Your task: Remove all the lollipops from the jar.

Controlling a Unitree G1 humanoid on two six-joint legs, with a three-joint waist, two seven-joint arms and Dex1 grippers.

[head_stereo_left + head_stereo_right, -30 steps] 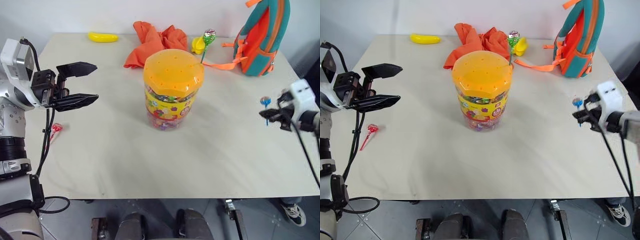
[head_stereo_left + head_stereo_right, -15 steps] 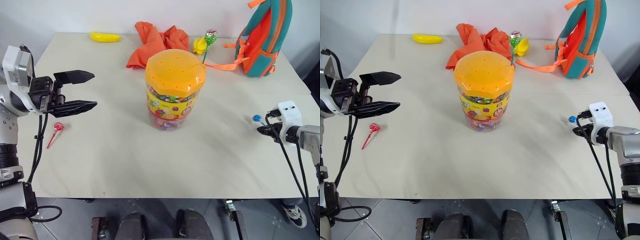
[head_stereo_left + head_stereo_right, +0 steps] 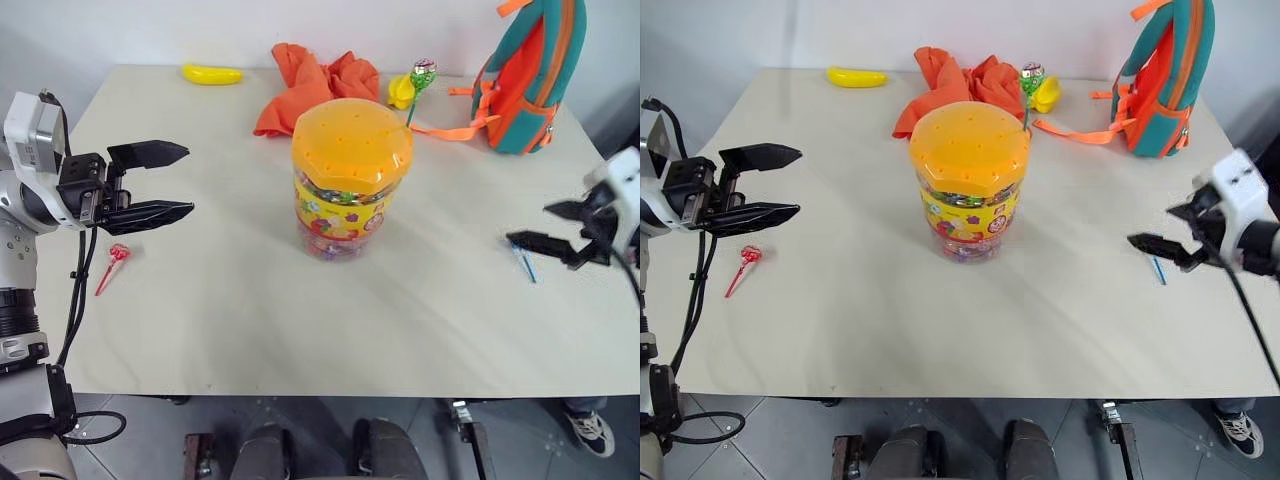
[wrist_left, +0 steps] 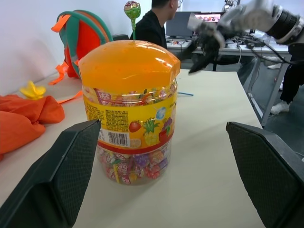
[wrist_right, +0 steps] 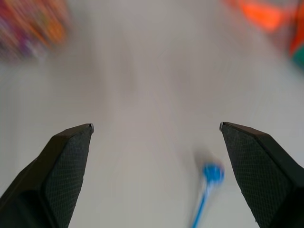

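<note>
I have the clear plastic jar with the candy-print label and orange domed lid (image 3: 349, 175) standing upright near the middle of the pale counter (image 3: 250, 300), lid on. A green wrapped lollipop on a thin stick (image 3: 421, 73) rises from the far right edge of the lid, so it sits in the jar. The red lollipop (image 3: 116, 256) lies flat on the counter near its left edge, below my left tool (image 3: 160, 184). The blue lollipop (image 3: 1158, 269) lies flat on the counter near the right edge, and my right wrist view looks down on it lying loose on the surface.

My left tool hangs above the counter to the left of the jar with its black fingers spread wide and nothing between them, aimed at the jar. My right tool (image 3: 560, 228) is moving up and away from the blue lollipop, fingers wide apart and empty.

At the far side of the counter lie a yellow banana toy (image 3: 211, 74) and a crumpled orange cloth (image 3: 318, 80), and a teal and orange backpack (image 3: 532, 75) stands upright at the far right.
</note>
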